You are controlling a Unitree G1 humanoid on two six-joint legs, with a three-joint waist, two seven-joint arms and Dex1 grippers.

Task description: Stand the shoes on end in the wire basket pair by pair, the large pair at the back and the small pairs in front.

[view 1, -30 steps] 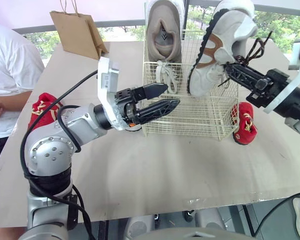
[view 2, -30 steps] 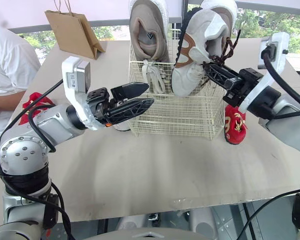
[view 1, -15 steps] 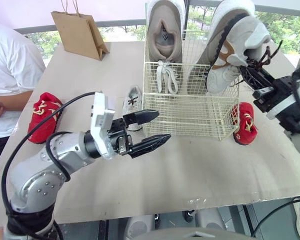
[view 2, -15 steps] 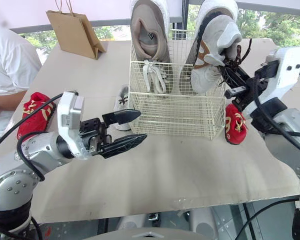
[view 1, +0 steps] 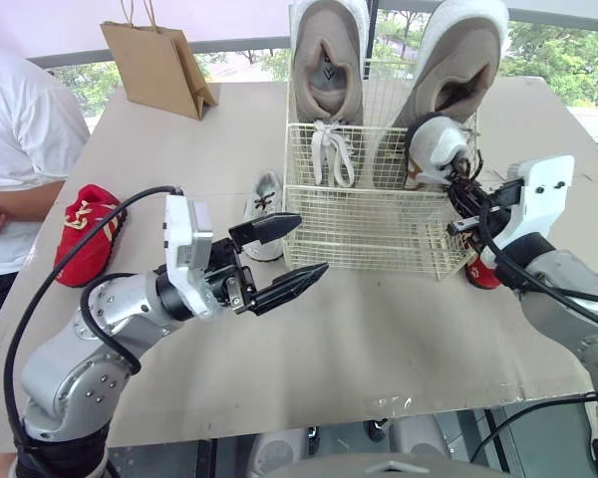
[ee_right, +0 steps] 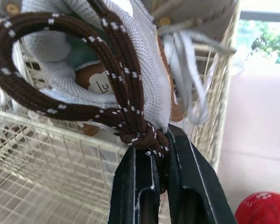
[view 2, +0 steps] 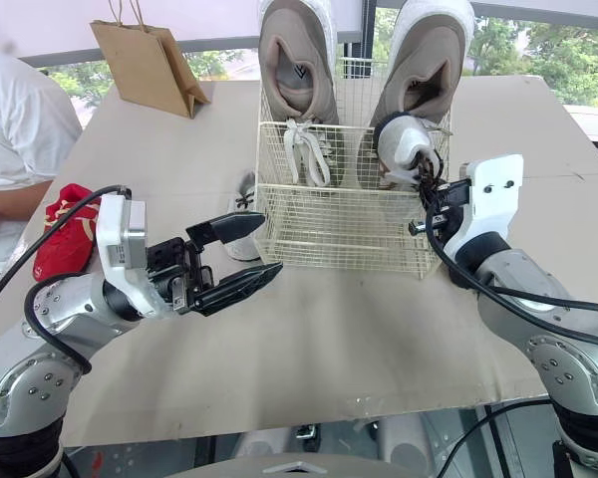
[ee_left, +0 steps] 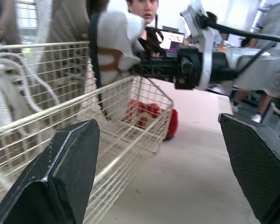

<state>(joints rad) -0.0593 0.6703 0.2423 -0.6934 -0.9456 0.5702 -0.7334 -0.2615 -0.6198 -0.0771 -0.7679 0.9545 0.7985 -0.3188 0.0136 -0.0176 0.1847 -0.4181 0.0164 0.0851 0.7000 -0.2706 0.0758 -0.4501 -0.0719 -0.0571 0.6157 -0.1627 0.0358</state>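
Note:
Two large beige shoes [view 1: 326,60] [view 1: 460,60] stand on end at the back of the wire basket [view 1: 364,234]. My right gripper [ee_right: 157,145] is shut on the brown lace knot of a small white-and-brown shoe [view 1: 435,145], which is inside the basket's right side in front of the right large shoe. My left gripper [view 1: 309,246] hangs open over the table in front of the basket's left corner, holding nothing. Another small white shoe [view 1: 264,199] lies on the table left of the basket. One red shoe [view 1: 85,234] lies far left, and another [ee_right: 266,207] lies right of the basket, behind my right arm.
A brown paper bag [view 1: 159,65] stands at the table's back left. A person in a white shirt [view 1: 20,149] sits at the left edge. The table's front edge [view 1: 309,418] runs close below my arms.
My right gripper has brought the small white-and-brown shoe down from above the rim into the basket's right side. My left arm has drawn back from the basket, still open.

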